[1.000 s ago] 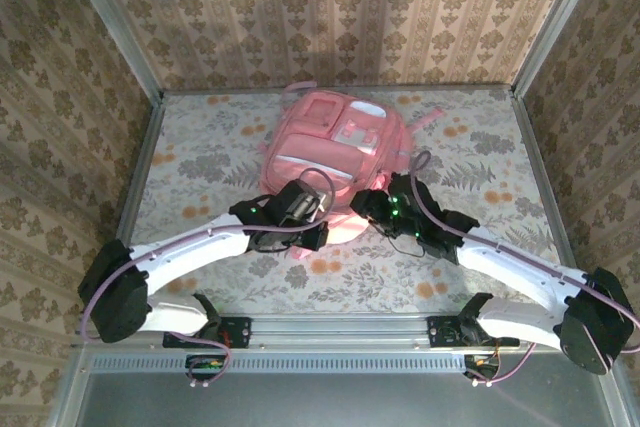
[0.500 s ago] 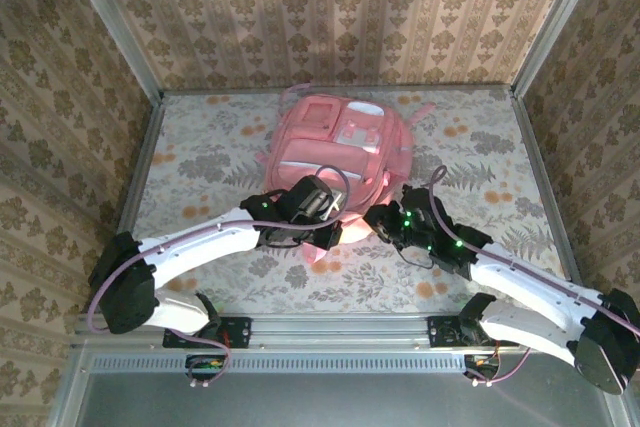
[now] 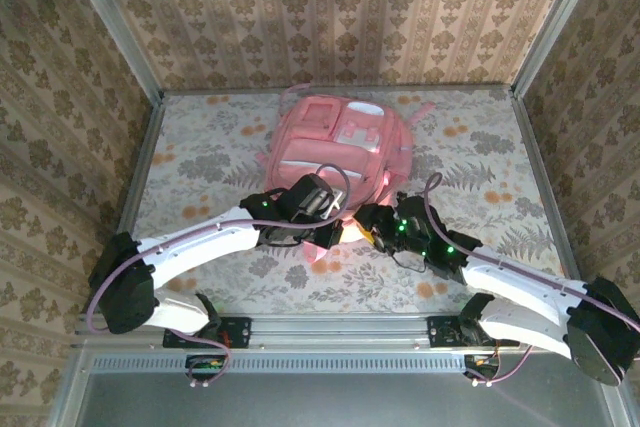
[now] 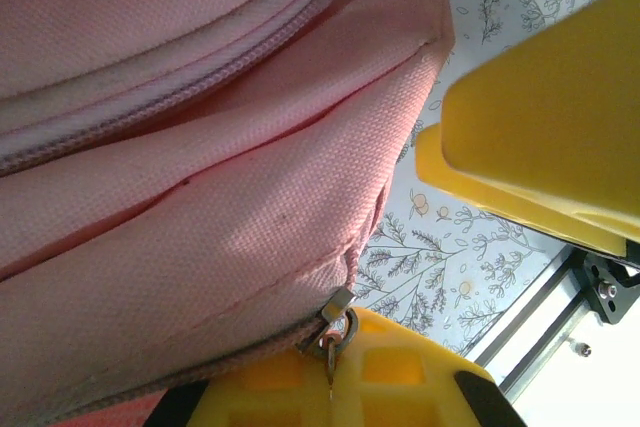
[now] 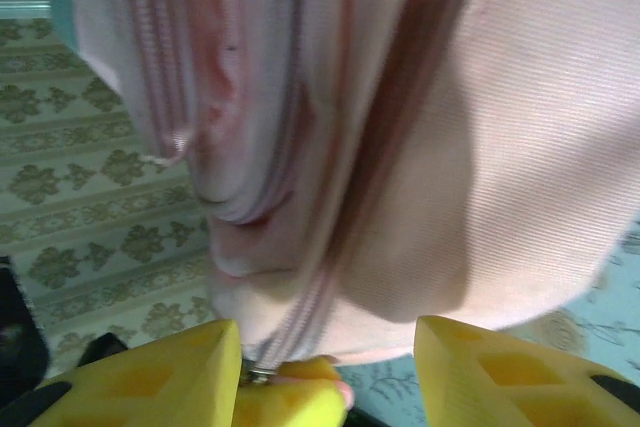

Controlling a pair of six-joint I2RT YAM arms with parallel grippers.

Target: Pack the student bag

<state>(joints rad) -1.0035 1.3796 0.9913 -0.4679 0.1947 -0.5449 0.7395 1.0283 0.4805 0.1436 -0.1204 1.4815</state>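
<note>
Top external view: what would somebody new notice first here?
A large soft pink fabric backpack lies at the flowered table's far middle, with both arms at its near end. There the left gripper has its jaws shut on a small metal zip pull, while the right gripper stands open close by.

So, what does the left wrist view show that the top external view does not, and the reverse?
Only the left wrist: a small metal zip pull at the end of a zip, right against a yellow finger of the left claw, and the weave of the student bag. Only the top external: the whole bag with its front pockets, both arms, the patterned walls. Both: the pink bag, the flowered table cover, and both claws at the bag's near end.
</note>
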